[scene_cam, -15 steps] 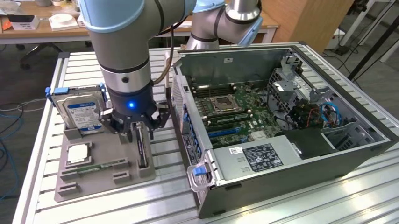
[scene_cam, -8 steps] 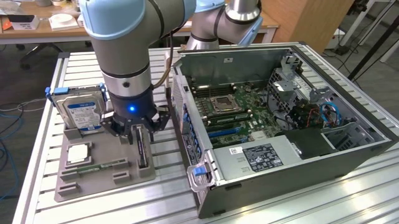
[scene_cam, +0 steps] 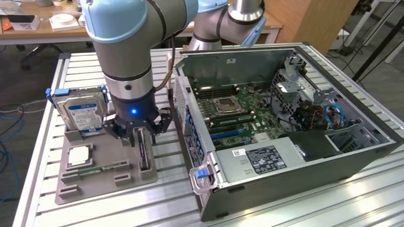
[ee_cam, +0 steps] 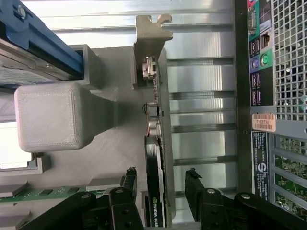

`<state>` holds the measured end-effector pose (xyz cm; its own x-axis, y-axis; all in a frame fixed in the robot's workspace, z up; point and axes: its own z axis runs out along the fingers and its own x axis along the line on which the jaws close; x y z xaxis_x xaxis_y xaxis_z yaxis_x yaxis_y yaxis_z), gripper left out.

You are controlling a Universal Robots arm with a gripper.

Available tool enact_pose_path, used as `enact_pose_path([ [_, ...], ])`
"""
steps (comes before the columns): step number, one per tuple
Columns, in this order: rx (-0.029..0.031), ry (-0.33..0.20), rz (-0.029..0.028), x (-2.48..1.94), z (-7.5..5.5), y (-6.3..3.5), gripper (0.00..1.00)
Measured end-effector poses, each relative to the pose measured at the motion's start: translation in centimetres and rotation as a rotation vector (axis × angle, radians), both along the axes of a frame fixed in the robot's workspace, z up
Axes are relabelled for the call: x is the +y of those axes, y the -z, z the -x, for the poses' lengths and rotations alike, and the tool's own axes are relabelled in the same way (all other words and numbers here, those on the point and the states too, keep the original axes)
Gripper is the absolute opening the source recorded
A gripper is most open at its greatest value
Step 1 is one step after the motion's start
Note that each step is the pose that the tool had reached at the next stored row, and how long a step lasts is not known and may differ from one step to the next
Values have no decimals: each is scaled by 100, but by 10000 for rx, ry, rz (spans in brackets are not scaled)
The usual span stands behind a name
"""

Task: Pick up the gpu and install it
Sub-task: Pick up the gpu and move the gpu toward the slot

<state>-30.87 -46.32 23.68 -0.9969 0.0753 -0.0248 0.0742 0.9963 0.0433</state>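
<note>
The gpu stands edge-on in a slot of the grey holder on the table, thin and dark. My gripper hangs straight over it, low down. In the wrist view the gpu runs away from the camera, with its silvery bracket at the far end. My gripper is open and straddles the card's near end. One finger sits close to one face and the other finger stands a little off the opposite face.
The open computer case lies at the exterior view's right, its motherboard exposed. On the holder are a hard drive, a square processor and a green memory stick. The case's rear wall is close beside the gpu.
</note>
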Motion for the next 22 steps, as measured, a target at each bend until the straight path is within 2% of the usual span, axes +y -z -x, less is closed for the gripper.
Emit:
enact_pose_path([
  [17, -1, -2, -2, 6, 32, 44, 53],
  [19, -1, -2, -2, 6, 32, 44, 52],
  [20, -1, -1, -2, 6, 32, 44, 45],
  [22, -1, -2, -1, 6, 32, 44, 45],
])
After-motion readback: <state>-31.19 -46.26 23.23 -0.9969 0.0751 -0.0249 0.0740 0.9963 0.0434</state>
